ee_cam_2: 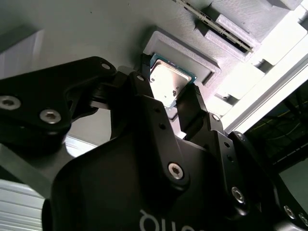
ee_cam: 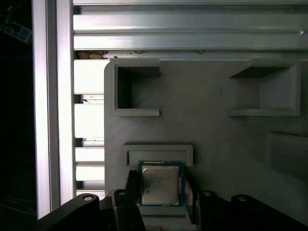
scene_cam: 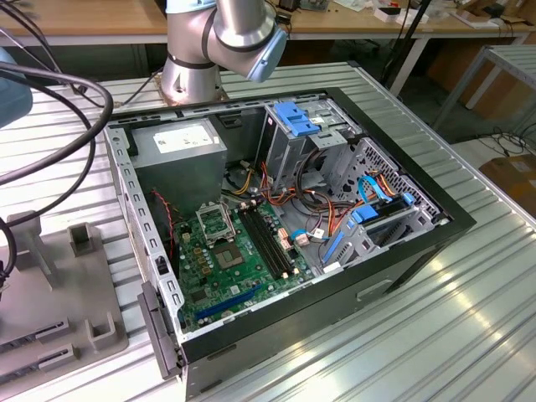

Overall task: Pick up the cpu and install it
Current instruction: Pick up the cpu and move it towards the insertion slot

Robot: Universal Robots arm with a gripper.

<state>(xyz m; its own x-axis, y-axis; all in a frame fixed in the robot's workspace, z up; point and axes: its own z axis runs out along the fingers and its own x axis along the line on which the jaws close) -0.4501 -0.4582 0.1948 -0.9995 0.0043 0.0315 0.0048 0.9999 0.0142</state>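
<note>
We find the cpu (ee_cam: 160, 184) in a recess of the grey tray (ee_cam: 216, 125), the gripper (ee_cam: 161, 177) straddling it, closed on it; an open computer case (scene_cam: 452, 224) on the ribbed table (scene_cam: 469, 335).

There is one robot arm (scene_cam: 226, 33) with one claw (ee_cam_2: 169, 86). There is one cpu (ee_cam: 160, 183). There is one grey tray (ee_cam: 216, 144), and in the first wrist view it has two square pockets, one here (ee_cam: 137, 89) and one there (ee_cam: 264, 89). In the exterior view there is one open computer case (scene_cam: 352, 293) on one ribbed metal tabletop (scene_cam: 435, 335). Inside the case there is one green board (scene_cam: 209, 268), one metal socket frame (scene_cam: 213, 222), one grey power box (scene_cam: 180, 146) and one long blue slot (scene_cam: 226, 303).
</note>
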